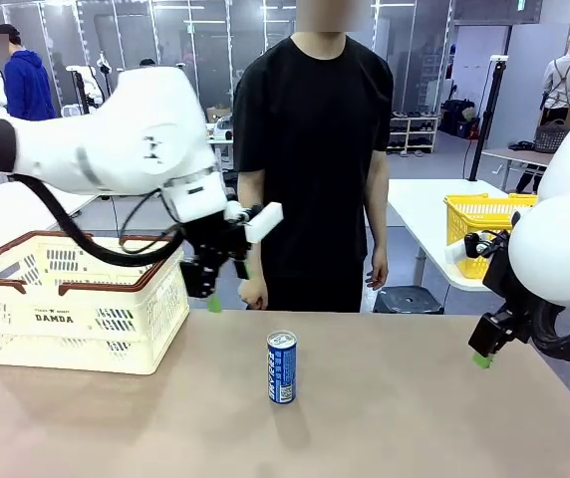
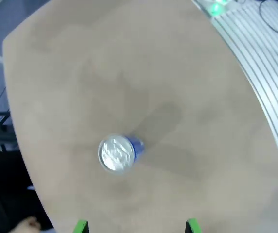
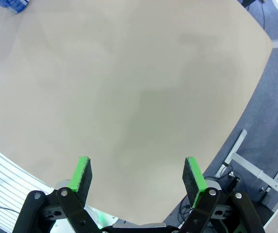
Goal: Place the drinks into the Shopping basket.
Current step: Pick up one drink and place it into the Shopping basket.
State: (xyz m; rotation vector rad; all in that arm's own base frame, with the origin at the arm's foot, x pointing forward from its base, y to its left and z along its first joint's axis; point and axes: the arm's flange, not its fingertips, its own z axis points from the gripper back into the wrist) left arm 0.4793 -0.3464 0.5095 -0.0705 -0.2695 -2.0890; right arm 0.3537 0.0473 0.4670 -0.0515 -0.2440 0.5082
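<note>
A slim blue can with white lettering and a silver top stands upright near the middle of the table. From the left wrist view its silver top lies below, ahead of the fingers. My left gripper hangs open above the table between the can and the Shopping basket, holding nothing. The cream basket with a brown rim stands at the table's left. My right gripper hovers open and holding nothing over the table's right edge, its green pads spread wide, with the can far off.
A person in a black shirt stands at the far side, one hand near the table edge by my left gripper. A yellow mesh basket sits on another table at the back right. Bare tabletop lies around the can.
</note>
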